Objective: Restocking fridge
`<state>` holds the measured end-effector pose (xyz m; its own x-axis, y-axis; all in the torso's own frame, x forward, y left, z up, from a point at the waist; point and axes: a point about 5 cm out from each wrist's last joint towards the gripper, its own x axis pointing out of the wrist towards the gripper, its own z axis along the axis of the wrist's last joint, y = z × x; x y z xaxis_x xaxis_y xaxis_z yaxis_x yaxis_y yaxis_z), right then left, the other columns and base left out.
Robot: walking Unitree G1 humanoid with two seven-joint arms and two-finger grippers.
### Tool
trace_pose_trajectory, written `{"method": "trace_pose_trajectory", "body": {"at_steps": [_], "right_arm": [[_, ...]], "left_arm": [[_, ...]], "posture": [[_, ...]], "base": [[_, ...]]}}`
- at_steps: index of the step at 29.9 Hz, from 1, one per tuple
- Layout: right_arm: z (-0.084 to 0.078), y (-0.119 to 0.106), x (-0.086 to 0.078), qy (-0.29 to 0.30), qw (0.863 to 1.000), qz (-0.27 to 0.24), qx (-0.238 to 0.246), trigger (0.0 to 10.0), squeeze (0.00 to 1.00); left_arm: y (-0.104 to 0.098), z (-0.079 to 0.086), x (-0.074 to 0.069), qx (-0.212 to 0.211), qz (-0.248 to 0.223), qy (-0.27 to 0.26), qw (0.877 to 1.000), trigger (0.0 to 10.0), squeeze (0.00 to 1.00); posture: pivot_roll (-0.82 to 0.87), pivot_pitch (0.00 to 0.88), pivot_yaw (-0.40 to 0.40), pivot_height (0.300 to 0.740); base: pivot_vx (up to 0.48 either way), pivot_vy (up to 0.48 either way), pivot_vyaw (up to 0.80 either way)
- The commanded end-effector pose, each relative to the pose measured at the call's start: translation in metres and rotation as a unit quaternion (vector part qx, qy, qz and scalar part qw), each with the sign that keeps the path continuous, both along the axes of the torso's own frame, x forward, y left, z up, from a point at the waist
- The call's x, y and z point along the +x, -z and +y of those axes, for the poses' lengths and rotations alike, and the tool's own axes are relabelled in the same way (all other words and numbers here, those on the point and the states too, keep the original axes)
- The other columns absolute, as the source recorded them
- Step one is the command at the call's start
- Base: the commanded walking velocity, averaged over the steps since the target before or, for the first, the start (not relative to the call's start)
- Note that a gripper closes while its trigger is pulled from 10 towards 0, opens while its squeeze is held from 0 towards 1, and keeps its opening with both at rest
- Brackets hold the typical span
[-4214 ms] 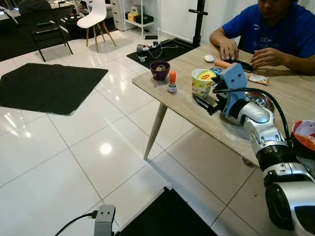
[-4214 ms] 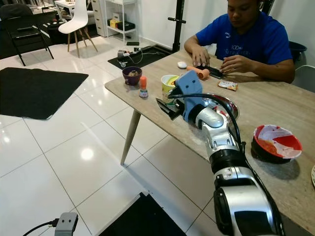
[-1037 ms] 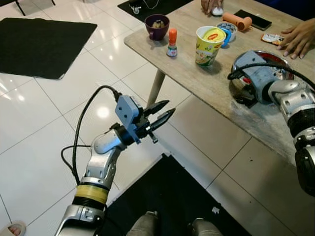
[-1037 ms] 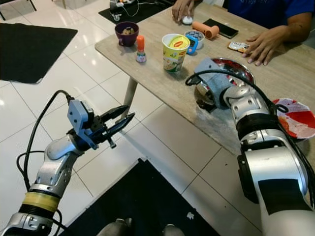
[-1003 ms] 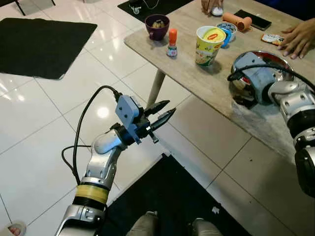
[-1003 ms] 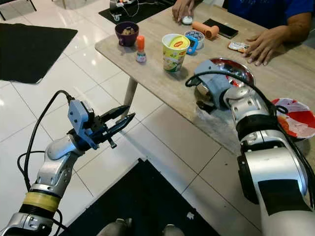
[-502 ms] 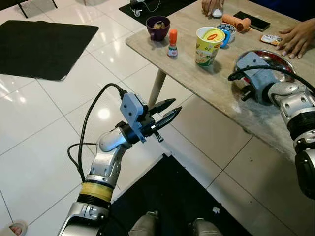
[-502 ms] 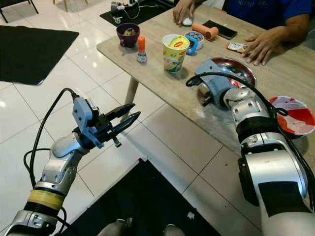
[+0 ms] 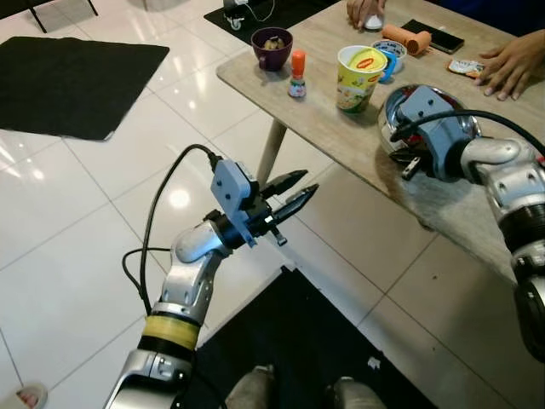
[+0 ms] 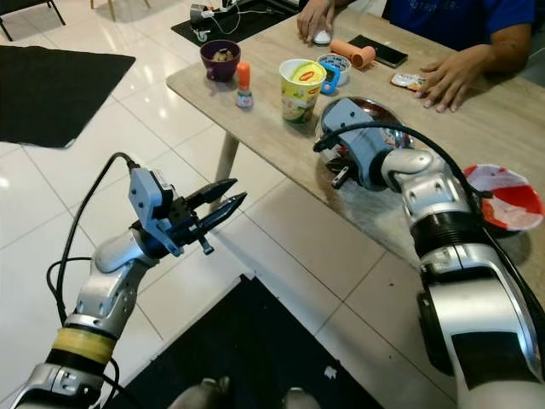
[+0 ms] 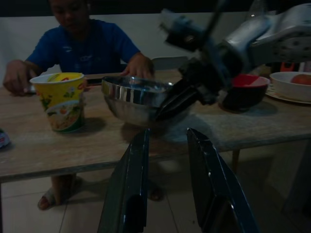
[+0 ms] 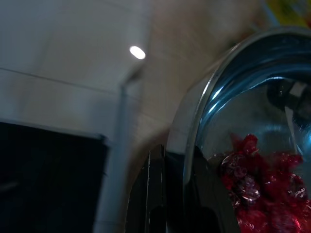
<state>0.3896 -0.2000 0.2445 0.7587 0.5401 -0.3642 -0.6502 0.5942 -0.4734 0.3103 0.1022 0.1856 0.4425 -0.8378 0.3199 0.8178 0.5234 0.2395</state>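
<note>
A white tiled floor (image 9: 77,213) with a black mat (image 9: 72,72) surrounds a light wooden bench (image 10: 477,145) on a slanted leg. On the bench stand a purple bowl (image 9: 272,44), a small orange-capped bottle (image 9: 296,74), a yellow noodle cup (image 10: 301,88) and a red bowl (image 10: 507,198); a person in a blue shirt (image 11: 90,46) sits at the far side, one hand (image 10: 443,81) flat on the bench. The steel bowl (image 10: 375,115) is held just off the bench near its front edge, just beside the noodle cup, and holds red-wrapped items (image 12: 252,194). The right arm reaches forward and inward over the bench edge, forearm level, wrist bent toward the bowl. The right pincer (image 10: 339,169) is pinched on the steel bowl's rim: the right wrist view shows one finger outside the wall and one inside. The left arm is raised over the floor, elbow bent, forearm angled up toward the bench. The left pincer (image 9: 294,192) points at the bench edge, its fingers (image 11: 129,184) slightly spread and holding nothing, well apart from the bowl.
</note>
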Motion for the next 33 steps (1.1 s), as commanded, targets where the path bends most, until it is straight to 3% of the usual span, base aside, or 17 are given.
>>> {"method": "trace_pose_trajectory", "body": {"at_steps": [1,8,9,16,21,26,33], "right_arm": [[0.000,-0.007,-0.003,-0.013,1.000,-0.011,0.008,0.0,0.00],[0.009,-0.002,-0.026,-0.115,0.993,-0.010,-0.015,0.0,0.00],[0.012,-0.001,-0.039,-0.153,0.988,-0.008,-0.016,0.0,0.00],[0.012,0.001,-0.067,-0.215,0.976,0.005,-0.023,0.0,0.00],[0.008,0.006,-0.074,-0.219,0.975,0.018,-0.032,0.0,0.00],[0.007,0.016,-0.094,-0.243,0.968,0.047,-0.032,0.0,0.00],[0.016,0.028,-0.121,-0.303,0.946,0.110,-0.021,0.0,0.00]], "left_arm": [[0.001,-0.004,-0.002,-0.003,0.003,0.009,1.000,10.0,0.00],[0.002,-0.008,-0.002,-0.008,0.004,0.013,1.000,10.0,0.00],[0.002,-0.009,-0.002,-0.010,0.005,0.014,1.000,10.0,0.00],[0.008,-0.008,-0.003,-0.019,0.028,0.022,0.999,10.0,0.00],[0.015,-0.006,-0.006,-0.024,0.051,0.040,0.998,10.0,0.00],[0.030,0.005,-0.013,-0.056,0.106,0.073,0.990,10.0,0.00],[0.055,0.026,-0.016,-0.040,0.151,0.055,0.986,10.0,0.00]], "posture": [[0.02,0.127,0.002,0.740],[0.01,0.123,-0.004,0.740],[0.01,0.123,-0.004,0.740],[0.00,0.122,-0.006,0.740],[0.00,0.119,-0.007,0.740],[0.00,0.117,-0.006,0.740],[0.01,0.118,-0.004,0.740]], "base": [[0.000,0.000,0.00],[0.000,0.000,0.00],[0.000,0.000,0.00],[0.000,0.000,0.00],[0.000,0.000,0.00],[0.000,0.000,0.00],[0.000,0.000,0.00]]}}
